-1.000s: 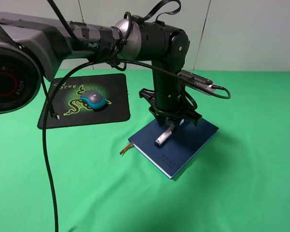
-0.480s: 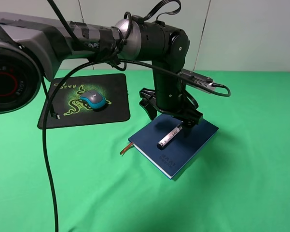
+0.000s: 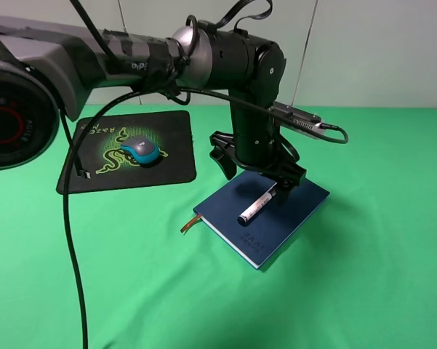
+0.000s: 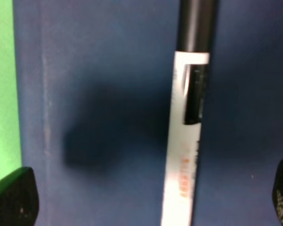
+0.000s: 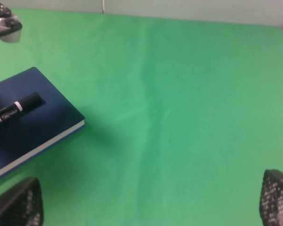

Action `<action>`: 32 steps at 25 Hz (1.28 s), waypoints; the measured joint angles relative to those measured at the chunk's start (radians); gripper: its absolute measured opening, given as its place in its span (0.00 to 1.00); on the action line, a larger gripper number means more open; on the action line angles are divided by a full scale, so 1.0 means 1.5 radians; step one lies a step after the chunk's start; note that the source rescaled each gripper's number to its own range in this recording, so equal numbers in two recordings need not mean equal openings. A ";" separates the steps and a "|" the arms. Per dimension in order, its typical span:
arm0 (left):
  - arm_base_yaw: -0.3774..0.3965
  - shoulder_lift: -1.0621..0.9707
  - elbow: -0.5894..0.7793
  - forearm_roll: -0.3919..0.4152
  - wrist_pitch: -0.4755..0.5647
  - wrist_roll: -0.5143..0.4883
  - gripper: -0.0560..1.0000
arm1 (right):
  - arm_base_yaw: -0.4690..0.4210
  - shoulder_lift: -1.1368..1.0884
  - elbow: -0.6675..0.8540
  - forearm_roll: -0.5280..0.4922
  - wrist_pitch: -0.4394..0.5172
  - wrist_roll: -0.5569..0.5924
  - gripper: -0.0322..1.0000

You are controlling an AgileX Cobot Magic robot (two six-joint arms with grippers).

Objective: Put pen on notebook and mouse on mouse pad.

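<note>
The pen lies flat on the navy notebook, its black cap toward the far side. My left gripper hangs just above it, open, its fingers astride the pen and apart from it. The left wrist view shows the pen on the notebook cover between the spread fingertips. The grey and teal mouse sits on the black mouse pad. My right gripper is open and empty over green cloth, with the notebook and pen off to one side.
A brown ribbon bookmark sticks out of the notebook's near-left corner. A black cable hangs from the left arm across the left of the green table. A grey camera unit juts from the left wrist.
The left gripper has opened and let go of the pen, which now lies free on the notebook. The gripper has kept its height. Mouse and right arm have not moved.
</note>
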 joint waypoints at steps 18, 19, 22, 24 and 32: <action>0.000 -0.220 0.000 0.054 0.134 -0.004 1.00 | 0.000 0.000 0.000 0.000 0.000 0.000 1.00; -0.001 -0.235 0.000 0.055 0.134 -0.002 1.00 | 0.000 0.000 0.000 0.000 0.000 0.000 1.00; -0.002 -0.274 0.000 0.057 0.134 0.009 0.99 | 0.000 0.000 0.000 0.000 0.000 0.000 1.00; -0.002 -0.299 0.000 0.057 0.134 0.016 0.99 | 0.000 0.000 0.000 0.000 0.000 0.000 1.00; -0.002 -0.455 0.123 0.057 0.135 0.038 0.98 | 0.000 0.000 0.000 0.000 0.000 0.000 1.00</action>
